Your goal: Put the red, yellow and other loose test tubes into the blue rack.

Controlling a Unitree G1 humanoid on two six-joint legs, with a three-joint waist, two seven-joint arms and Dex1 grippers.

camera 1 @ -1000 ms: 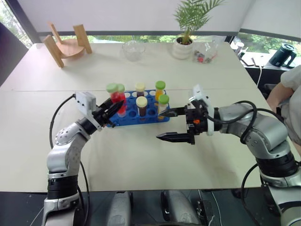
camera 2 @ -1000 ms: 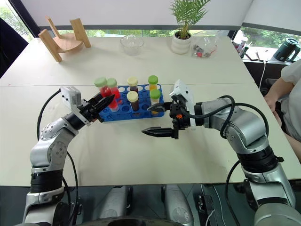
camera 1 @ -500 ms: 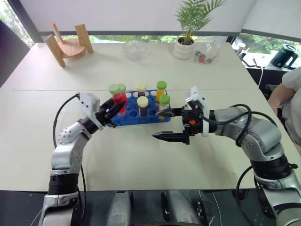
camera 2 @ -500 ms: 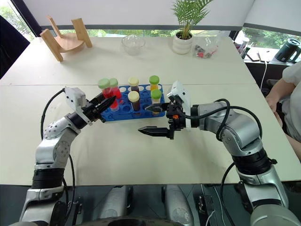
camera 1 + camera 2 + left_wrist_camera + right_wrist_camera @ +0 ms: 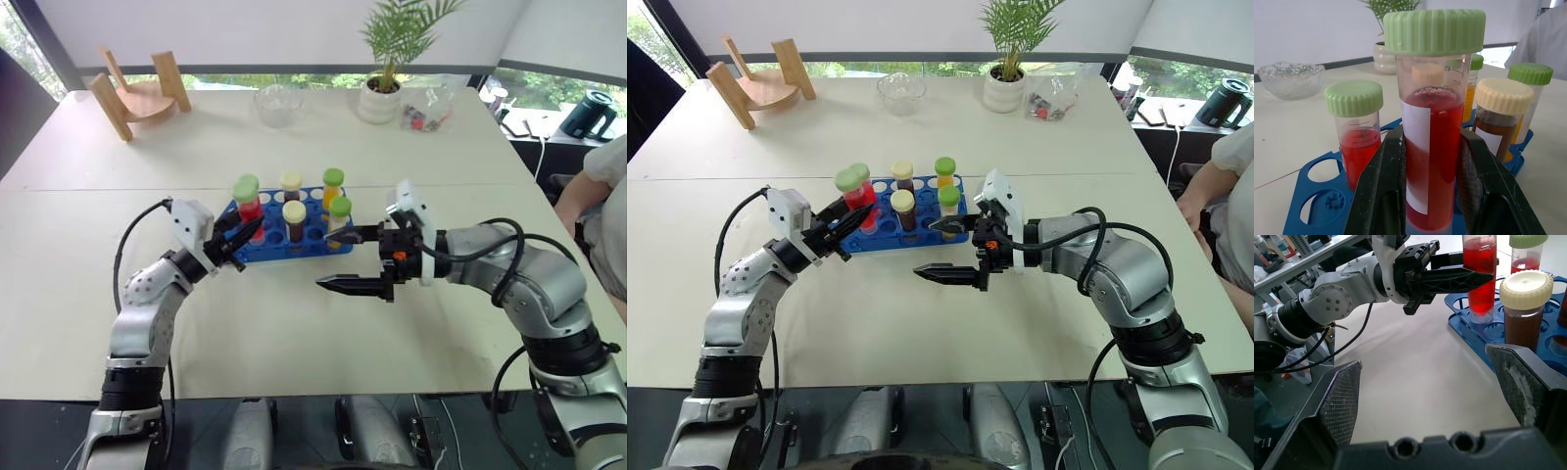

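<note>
My left gripper [image 5: 1432, 196] clamps a red tube [image 5: 1431, 161] by its smooth, slippery plastic middle, upright over the blue rack [image 5: 257, 247]. It looks light but liquid-filled, so I should keep it vertical. My right gripper [image 5: 355, 258] hangs wide open, empty, beside the rack.

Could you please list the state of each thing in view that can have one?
Left gripper: shut on the red tube.
Red tube: capped, upright, over the rack's near left corner.
Right gripper: open, empty, beside the rack.
Blue rack: partly filled, several holes free.
Second red tube: capped, upright in the rack.
Brown tube: capped, upright in the rack.
Glass bowl: looks empty.
</note>
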